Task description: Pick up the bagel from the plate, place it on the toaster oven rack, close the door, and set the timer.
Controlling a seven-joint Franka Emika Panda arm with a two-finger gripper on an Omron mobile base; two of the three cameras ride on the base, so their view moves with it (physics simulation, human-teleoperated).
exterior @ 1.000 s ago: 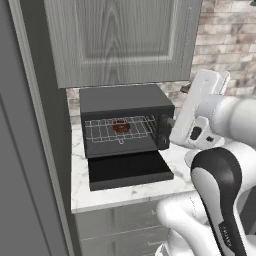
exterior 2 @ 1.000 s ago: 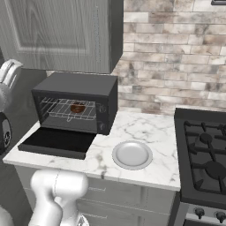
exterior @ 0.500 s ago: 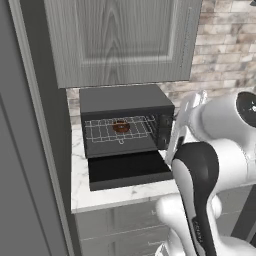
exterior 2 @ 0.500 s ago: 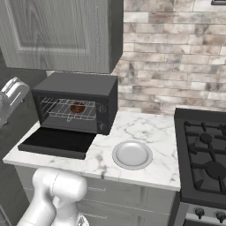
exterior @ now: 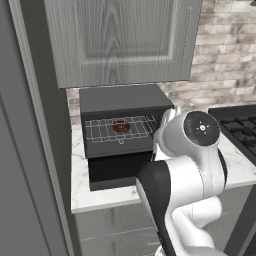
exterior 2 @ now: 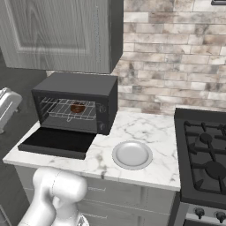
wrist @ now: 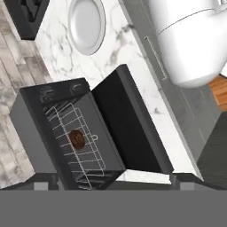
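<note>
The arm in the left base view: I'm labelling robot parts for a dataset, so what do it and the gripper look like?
The arm has glossy white rounded shells, with a dark, near-black sleeve on the lower link. One joint ends in a round dark-grey cap with a small pale mark at its centre. No cables show. In the hand view, the gripper shows two small dark-grey, blocky finger tips.

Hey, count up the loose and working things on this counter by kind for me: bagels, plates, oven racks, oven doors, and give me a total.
bagel: 1, lying on the rack
plate: 1, bare, on the counter right of the oven
toaster oven rack: 1, inside the oven
door: 1, folded down open
Total: 4
</note>
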